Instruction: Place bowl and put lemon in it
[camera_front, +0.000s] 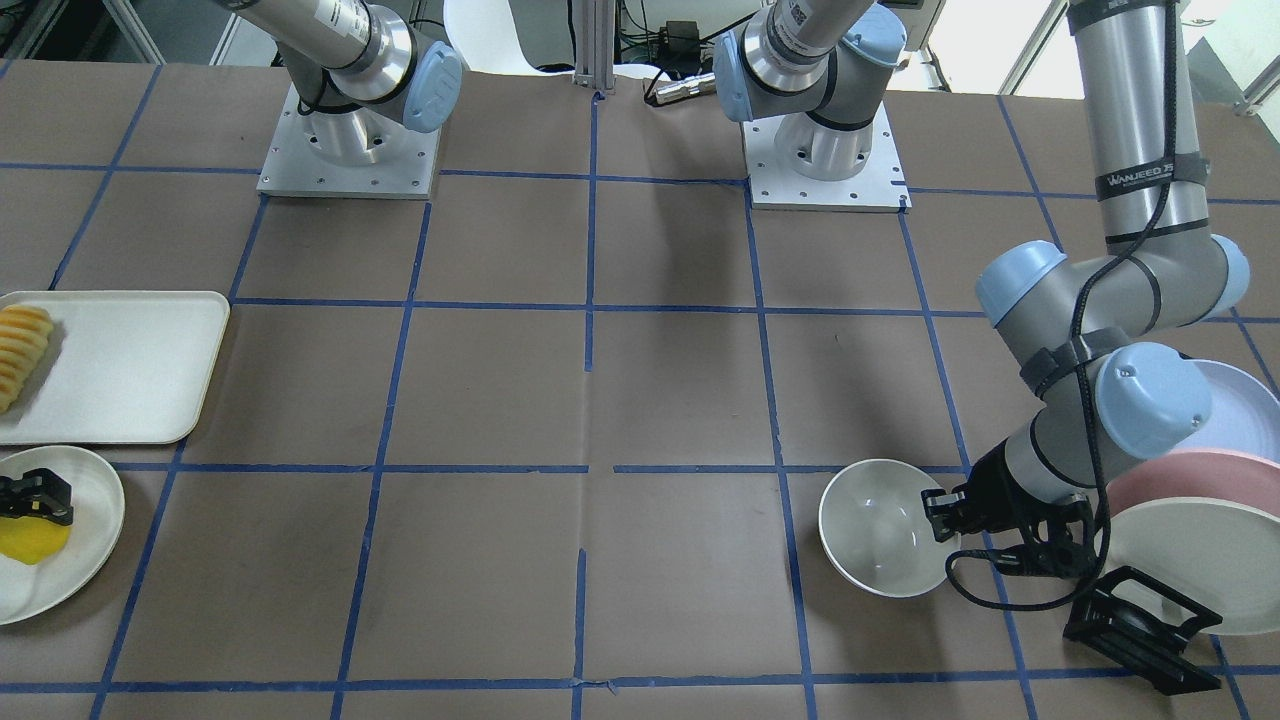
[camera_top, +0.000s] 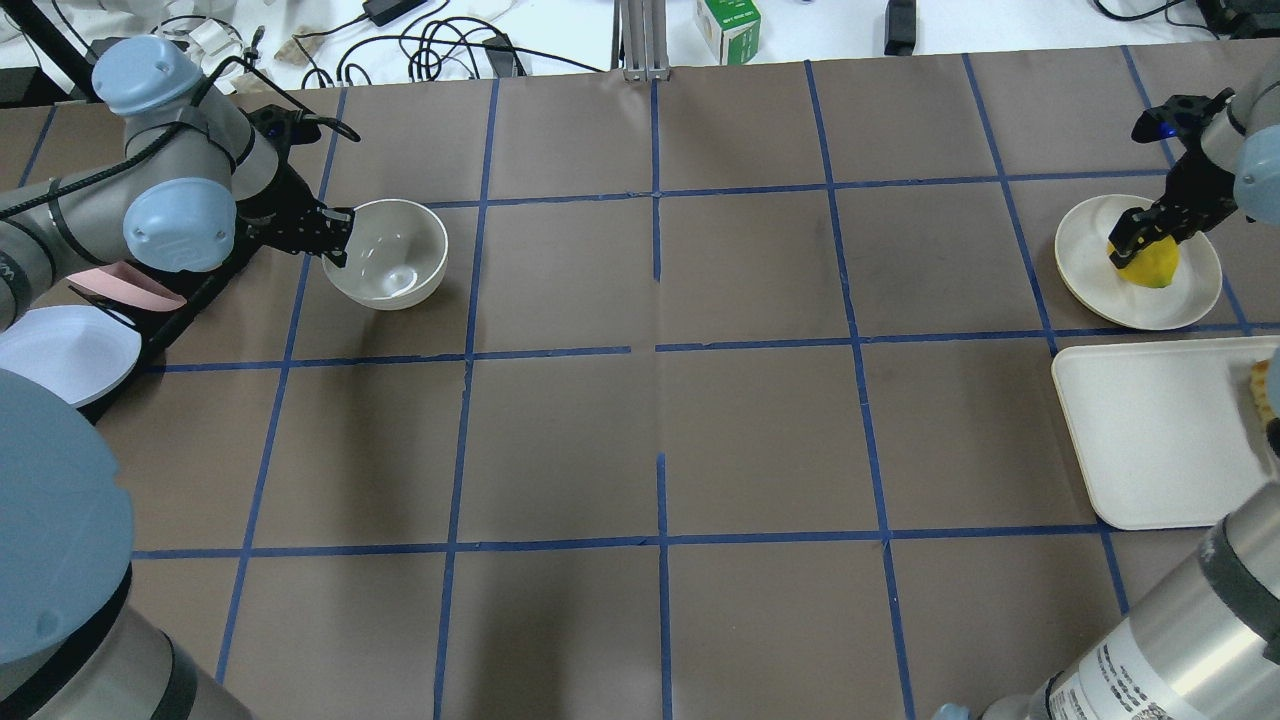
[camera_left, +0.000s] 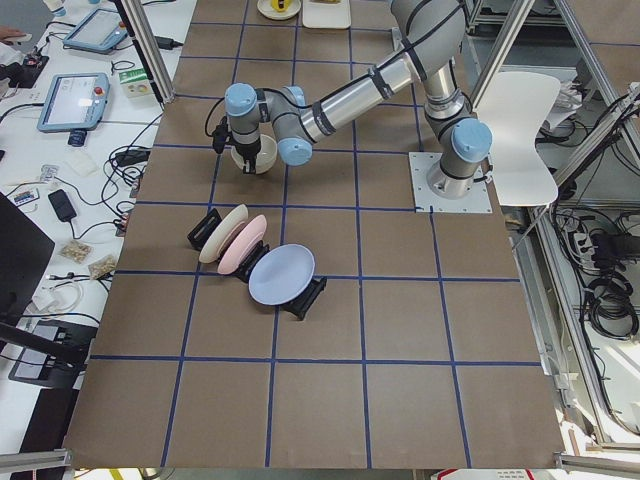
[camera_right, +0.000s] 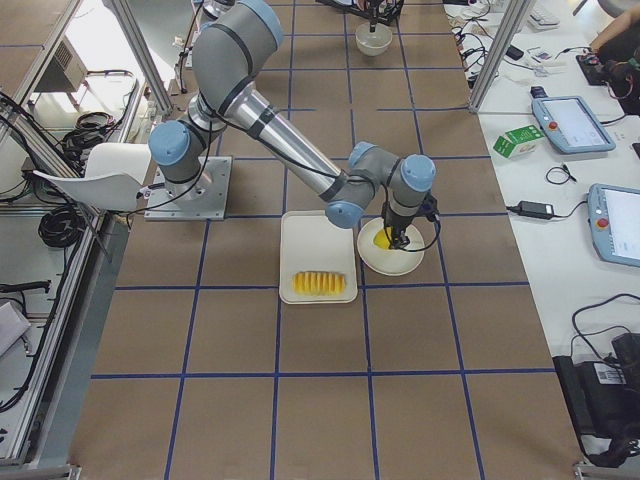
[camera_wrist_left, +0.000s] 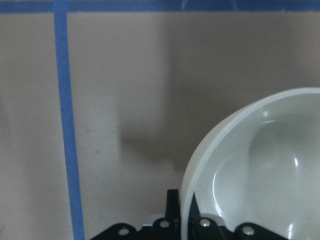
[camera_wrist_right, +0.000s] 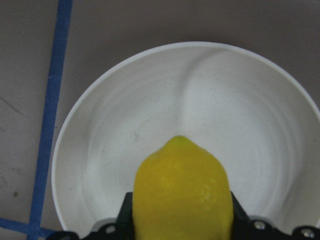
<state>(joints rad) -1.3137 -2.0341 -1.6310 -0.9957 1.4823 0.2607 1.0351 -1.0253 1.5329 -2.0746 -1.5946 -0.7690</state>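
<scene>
Right hand (camera_top: 1135, 250) clasps lemon (camera_top: 1160, 267); left hand (camera_top: 338, 236) pinches bowl (camera_top: 392, 258).

**Bowl** (camera_top: 385, 255): small, deep, round and off-white, with a glossy inside. It is empty and its mouth faces upward. Its rim is pinched between the fingers of the left gripper (camera_top: 338, 232). It lies well apart from the shallow round plate (camera_top: 1110, 290), far to the robot's left of it.

**Lemon** (camera_wrist_right: 182, 197): bright yellow, oval and smooth-skinned, with one pointed end showing. The right gripper (camera_top: 1130, 248) clasps it over the plate, near the plate's centre. Whether it touches the plate cannot be told.
</scene>
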